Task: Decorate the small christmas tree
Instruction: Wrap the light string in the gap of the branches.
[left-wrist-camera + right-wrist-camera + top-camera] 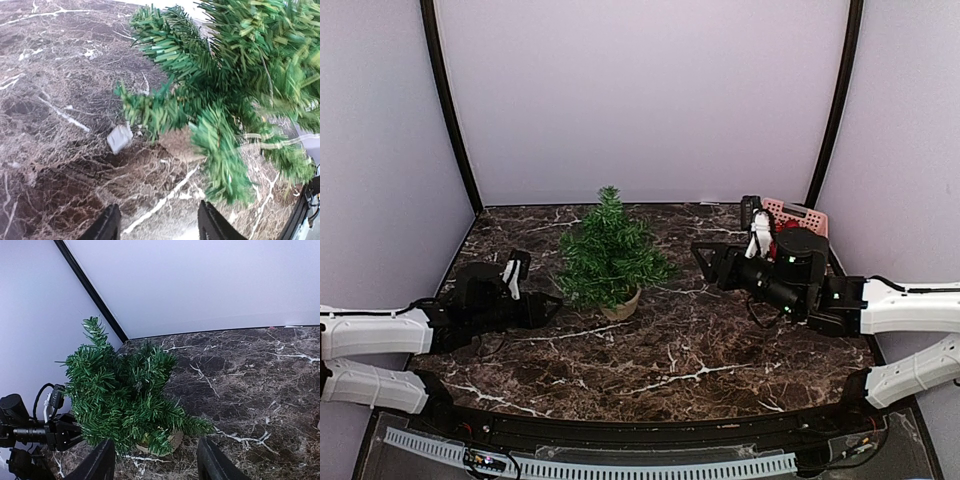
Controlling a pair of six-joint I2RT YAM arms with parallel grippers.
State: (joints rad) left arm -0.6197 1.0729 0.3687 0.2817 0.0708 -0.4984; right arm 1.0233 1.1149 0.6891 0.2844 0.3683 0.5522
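Observation:
The small christmas tree [608, 255] stands upright mid-table on its tan base [621, 306], with bare green branches. My left gripper [536, 284] sits low just left of the tree, open and empty. In the left wrist view its gripper [160, 227] faces the tree [235, 75] and base [179, 144], with bare table between the black fingers [107, 227]. My right gripper [707, 262] hovers right of the tree, open and empty. The right wrist view shows the tree [125, 395] ahead of the spread gripper [156, 462].
A pink basket [802, 214] with red ornaments sits at the back right, partly hidden by the right arm. A small white scrap [120, 138] lies on the marble near the tree's base. The left arm [30, 432] shows beyond the tree.

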